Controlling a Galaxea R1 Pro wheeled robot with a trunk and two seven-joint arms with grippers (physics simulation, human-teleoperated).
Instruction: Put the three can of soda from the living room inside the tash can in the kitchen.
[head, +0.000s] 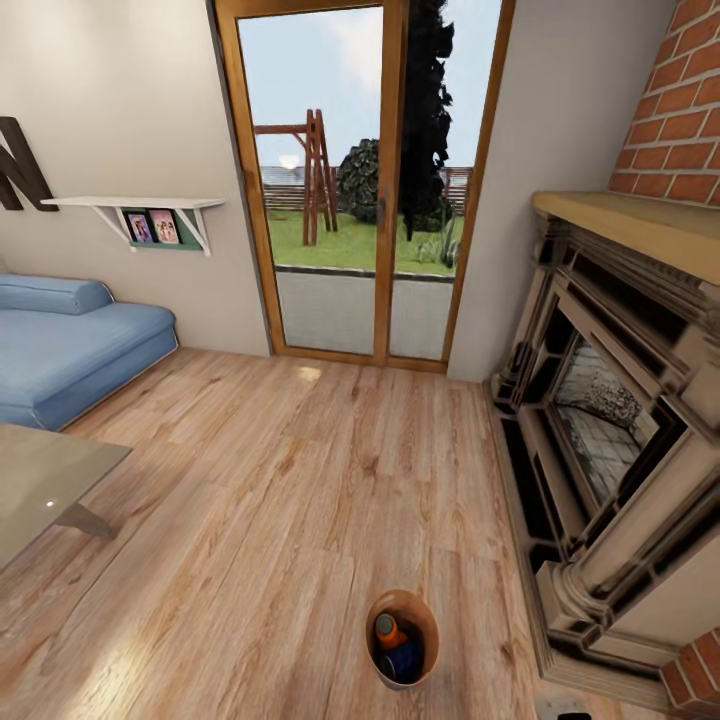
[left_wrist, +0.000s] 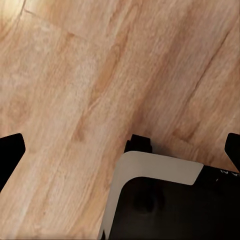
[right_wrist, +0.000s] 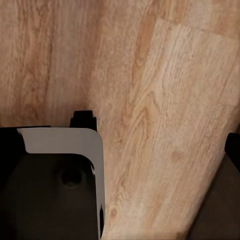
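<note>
Plank floor spanning fireplace, glass doors, sofa and table; near the fireplace stands the bin holding an orange can and a blue can; both grippers' fingers spread apart, empty.
</note>
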